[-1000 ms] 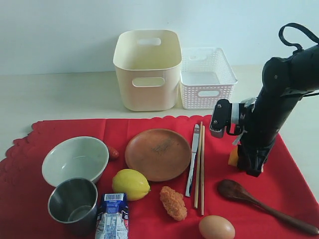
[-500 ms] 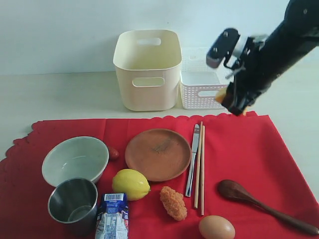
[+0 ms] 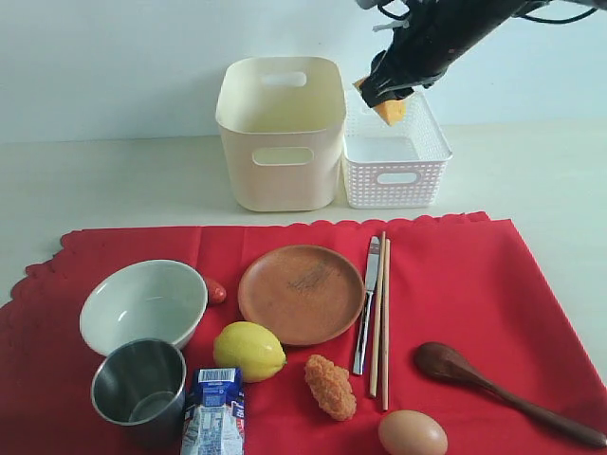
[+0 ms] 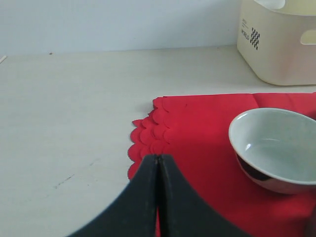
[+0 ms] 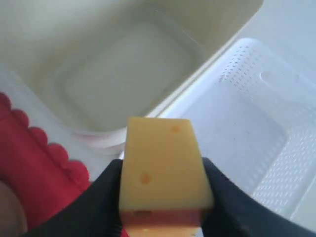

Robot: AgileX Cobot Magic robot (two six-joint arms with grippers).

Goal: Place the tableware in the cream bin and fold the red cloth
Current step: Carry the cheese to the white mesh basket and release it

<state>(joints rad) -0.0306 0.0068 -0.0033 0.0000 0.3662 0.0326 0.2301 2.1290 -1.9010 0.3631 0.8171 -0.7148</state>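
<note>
My right gripper (image 3: 384, 100) is shut on a yellow cheese block (image 5: 163, 173), held high over the white lattice basket (image 3: 394, 152) beside the cream bin (image 3: 281, 133). The red cloth (image 3: 474, 294) lies spread flat and carries the pale bowl (image 3: 143, 304), steel cup (image 3: 139, 389), brown plate (image 3: 301, 294), silver knife (image 3: 367, 301), wooden chopsticks (image 3: 382, 318) and dark wooden spoon (image 3: 493, 379). My left gripper (image 4: 158, 160) is shut with nothing in it, held well up over the table top, pointing forward. The left arm does not show in the exterior view.
On the cloth also lie a lemon (image 3: 248, 350), a milk carton (image 3: 213, 412), a fried piece (image 3: 330, 386), an egg (image 3: 412, 434) and a small red item (image 3: 216, 291) by the bowl. Both containers stand at the back by the wall.
My right arm has lifted the cheese off the right side of the cloth and carried it up and back, over the white lattice basket. Nothing else has moved.
</note>
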